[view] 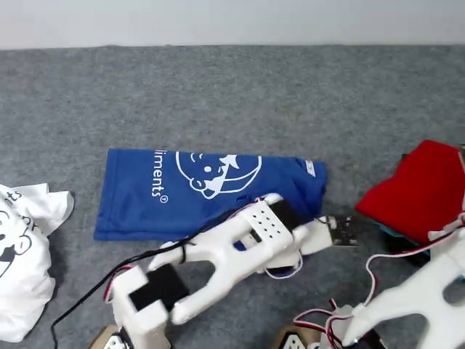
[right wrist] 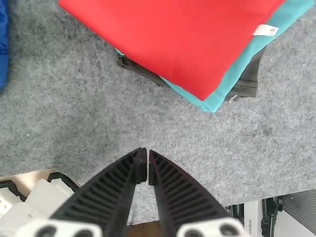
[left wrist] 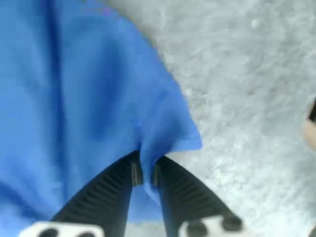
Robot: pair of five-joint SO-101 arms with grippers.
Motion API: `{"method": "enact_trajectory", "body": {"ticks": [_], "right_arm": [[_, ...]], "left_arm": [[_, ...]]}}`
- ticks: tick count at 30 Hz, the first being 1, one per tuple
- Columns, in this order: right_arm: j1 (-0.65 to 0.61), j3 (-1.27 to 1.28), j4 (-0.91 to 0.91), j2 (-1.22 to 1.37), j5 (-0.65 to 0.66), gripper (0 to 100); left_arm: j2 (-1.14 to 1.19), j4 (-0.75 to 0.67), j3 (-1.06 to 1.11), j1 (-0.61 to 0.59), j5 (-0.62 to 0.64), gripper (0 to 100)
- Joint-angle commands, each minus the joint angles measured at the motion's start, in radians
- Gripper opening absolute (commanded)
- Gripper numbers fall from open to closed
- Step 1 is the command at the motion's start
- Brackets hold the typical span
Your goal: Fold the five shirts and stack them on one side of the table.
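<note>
High view: blue shirt lies flat at mid desk; white shirt lies crumpled at the left edge; red shirt tops a stack at the right; left arm extends over the blue shirt's near right corner.
Left wrist view: left pincer clamped on a pinched fold at the blue shirt's edge.
Right wrist view: right pincer together, holding nothing, above bare desk near the stack; red shirt over teal shirt over dark garment.

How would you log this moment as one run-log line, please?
left jaws: shut on blue shirt edge | right jaws: shut, empty, near stack | stack: red shirt on top | white shirt: crumpled
</note>
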Motion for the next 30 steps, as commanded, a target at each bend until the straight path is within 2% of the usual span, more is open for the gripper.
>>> {"method": "enact_trajectory", "body": {"ticks": [1,7,13,18,20,23,30], "right_arm": [[0.008,-0.005,0.036,-0.030,0.005,0.9],[0.007,-0.005,0.036,-0.030,0.005,0.9],[0.007,-0.005,0.036,-0.030,0.003,0.9],[0.005,-0.005,0.036,-0.030,0.003,0.9],[0.005,-0.005,0.036,-0.030,0.003,0.9],[0.005,-0.005,0.036,-0.030,0.003,0.9],[0.010,-0.005,0.036,-0.030,0.003,0.9]], "left_arm": [[-0.147,0.031,-0.054,-0.009,-0.031,1],[-0.204,-0.026,-0.056,-0.097,-0.035,1],[-0.201,-0.242,-0.054,-0.244,-0.031,2],[-0.143,-0.423,-0.058,-0.290,-0.034,2],[-0.091,-0.465,-0.059,-0.299,-0.031,7],[-0.015,-0.486,-0.059,-0.310,-0.026,18],[0.087,-0.433,-0.120,-0.373,-0.057,19]]}}
